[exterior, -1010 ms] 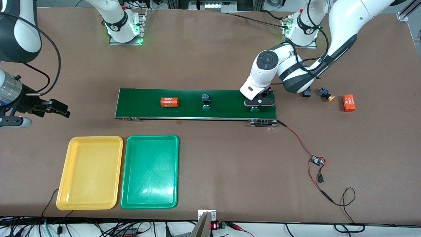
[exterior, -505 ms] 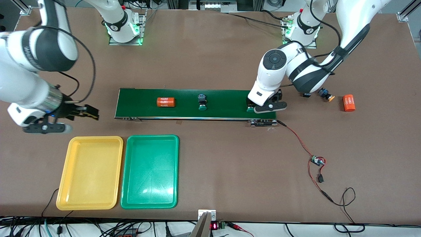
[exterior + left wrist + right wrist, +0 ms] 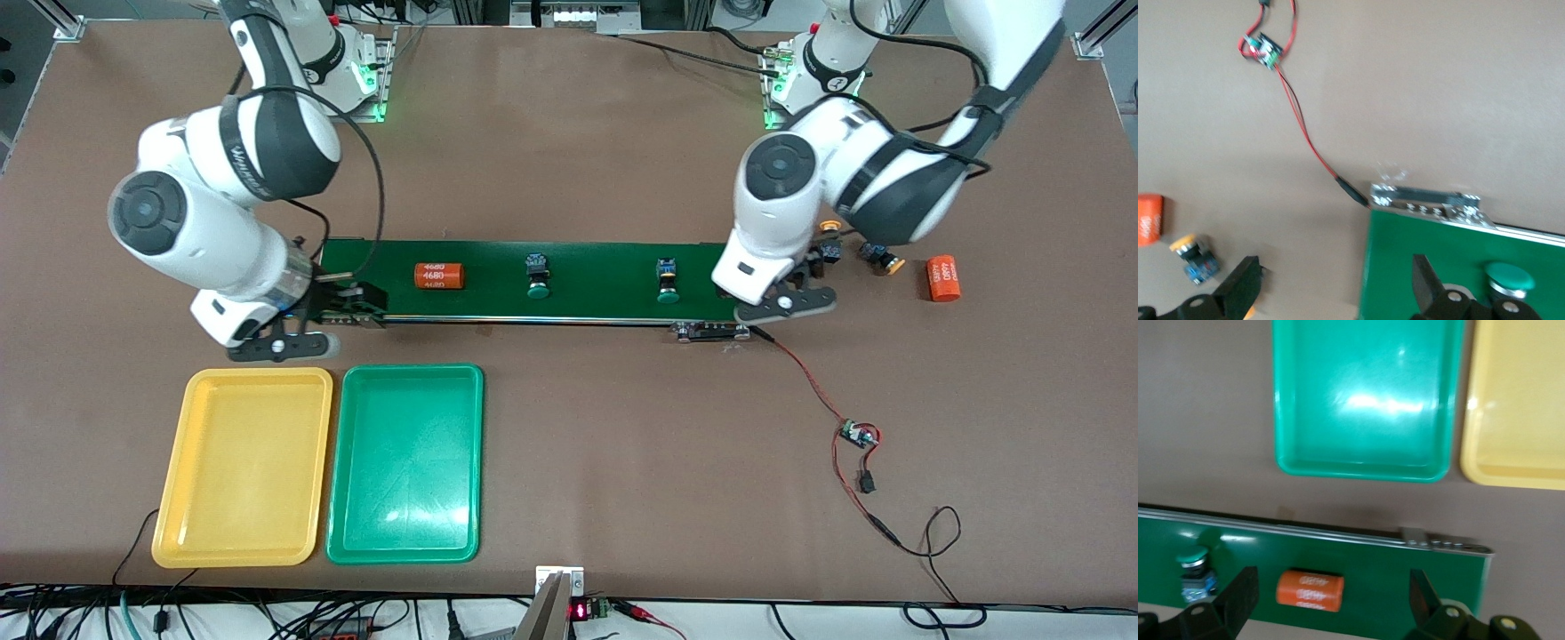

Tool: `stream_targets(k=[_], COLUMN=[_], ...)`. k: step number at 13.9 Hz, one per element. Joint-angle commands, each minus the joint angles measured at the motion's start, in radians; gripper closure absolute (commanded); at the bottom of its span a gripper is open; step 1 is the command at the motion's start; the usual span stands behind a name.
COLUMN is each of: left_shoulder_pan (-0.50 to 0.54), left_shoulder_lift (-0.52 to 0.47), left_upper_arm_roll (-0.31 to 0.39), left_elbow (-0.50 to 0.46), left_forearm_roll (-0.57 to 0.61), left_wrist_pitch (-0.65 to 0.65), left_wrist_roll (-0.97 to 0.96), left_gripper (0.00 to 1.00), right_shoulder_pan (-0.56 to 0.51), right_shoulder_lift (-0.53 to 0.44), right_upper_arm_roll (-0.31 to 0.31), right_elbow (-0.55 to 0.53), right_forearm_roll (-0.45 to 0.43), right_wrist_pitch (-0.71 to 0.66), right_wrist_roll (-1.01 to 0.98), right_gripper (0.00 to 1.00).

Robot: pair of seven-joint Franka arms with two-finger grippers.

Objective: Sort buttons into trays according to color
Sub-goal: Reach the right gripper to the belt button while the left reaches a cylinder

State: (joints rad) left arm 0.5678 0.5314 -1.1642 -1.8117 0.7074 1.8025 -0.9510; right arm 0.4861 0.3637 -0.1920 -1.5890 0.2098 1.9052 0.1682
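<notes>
Two green buttons (image 3: 536,276) (image 3: 667,283) lie on the dark-green conveyor belt (image 3: 596,298). Two yellow-orange buttons (image 3: 882,256) (image 3: 830,238) lie on the table off the belt's end by the left arm. My left gripper (image 3: 797,277) is open and empty over the table just off that belt end; its wrist view shows a green button (image 3: 1508,277) and a yellow-orange one (image 3: 1195,257) on either side of the gripper (image 3: 1335,287). My right gripper (image 3: 351,307) is open over the belt's other end (image 3: 1330,597). The yellow tray (image 3: 242,467) and green tray (image 3: 406,462) lie side by side, both empty.
An orange "4680" cylinder (image 3: 439,276) lies on the belt under my right gripper's reach (image 3: 1310,590). Another (image 3: 943,277) lies on the table by the yellow-orange buttons. A red-black cable with a small board (image 3: 858,436) runs from the belt's end.
My left gripper let go of a green button on the belt and moved off the belt's end. My right arm swung in to the belt's other end. The belt's things drifted toward it.
</notes>
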Motion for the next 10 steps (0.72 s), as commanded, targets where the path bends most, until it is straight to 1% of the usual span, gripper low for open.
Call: stream_targets(k=[1,4,5,7,9,10], left_shoulder_pan=[0.079,0.177,0.176,0.141,0.098,0.077], left_shoulder_lift=[-0.004,-0.002,-0.028,-0.083,-0.161,-0.185], left_upper_arm_roll=[-0.006,-0.005,0.015,0.108,0.246,0.318], left_elbow=[0.048,0.055,0.072,0.081,0.077,0.071], left_forearm_roll=[0.012,0.007,-0.008,-0.067,-0.185,-0.241], left_wrist_pitch=[-0.02,-0.012,-0.011,-0.008,0.023,0.035], left_wrist_roll=[0.166,0.335,0.391,0.469,0.602,0.659], left_gripper=[0.0,0.0,0.0,0.0,0.0,0.0], right_shoulder_pan=[0.055,0.117,0.137,0.169,0.206,0.229], right_shoulder_lift=[0.021,0.052,0.06,0.075,0.084,0.099], right_upper_arm_roll=[-0.009,-0.007,-0.009,-0.007,-0.007,-0.009], right_elbow=[0.006,0.006,0.006,0.003,0.001,0.001], right_forearm_roll=[0.022,0.026,0.022,0.022,0.022,0.019], right_wrist_pitch=[0.006,0.005,0.005,0.003,0.003,0.003], right_wrist_roll=[0.08,0.148,0.18,0.243,0.275,0.29], right_gripper=[0.0,0.0,0.0,0.0,0.0,0.0])
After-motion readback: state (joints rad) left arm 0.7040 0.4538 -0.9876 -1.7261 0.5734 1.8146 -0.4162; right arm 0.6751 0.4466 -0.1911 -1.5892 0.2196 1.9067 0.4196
